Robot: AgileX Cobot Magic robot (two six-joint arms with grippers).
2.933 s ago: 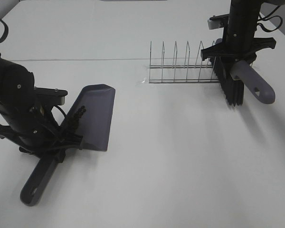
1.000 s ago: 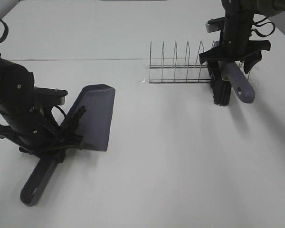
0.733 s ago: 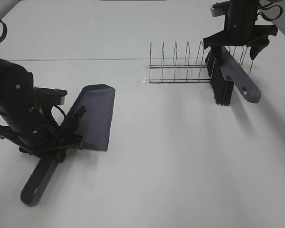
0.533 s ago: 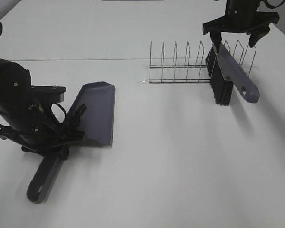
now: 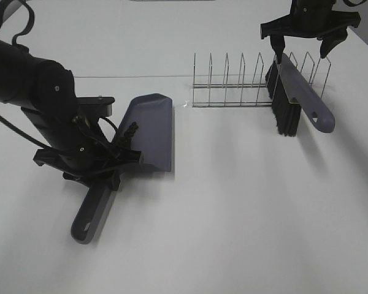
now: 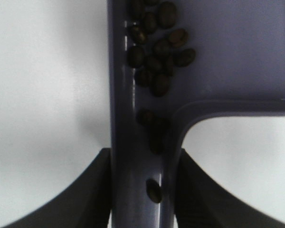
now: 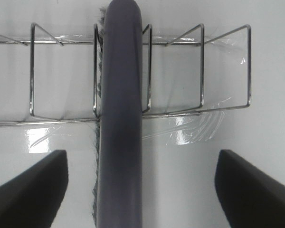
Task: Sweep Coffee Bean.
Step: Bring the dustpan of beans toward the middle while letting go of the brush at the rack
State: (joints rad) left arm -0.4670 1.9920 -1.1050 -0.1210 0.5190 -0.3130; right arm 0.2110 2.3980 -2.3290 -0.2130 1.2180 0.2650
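The coffee beans (image 6: 156, 52) lie inside the dustpan (image 5: 152, 131), at the left of the high view, bunched near its handle. The left claw (image 5: 92, 174) is closed tight on that handle. To do this well, keep the pan level so no bean rolls out. At the upper right, the right claw (image 5: 303, 38) hangs wide open above the brush (image 5: 297, 95), which leans in the wire rack (image 5: 233, 86). It holds nothing.

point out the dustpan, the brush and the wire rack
dustpan (image 5: 152, 125), exterior high view, on its flat scoop.
brush (image 5: 303, 98), exterior high view, on its grey handle.
wire rack (image 5: 233, 92), exterior high view, on its middle dividers.
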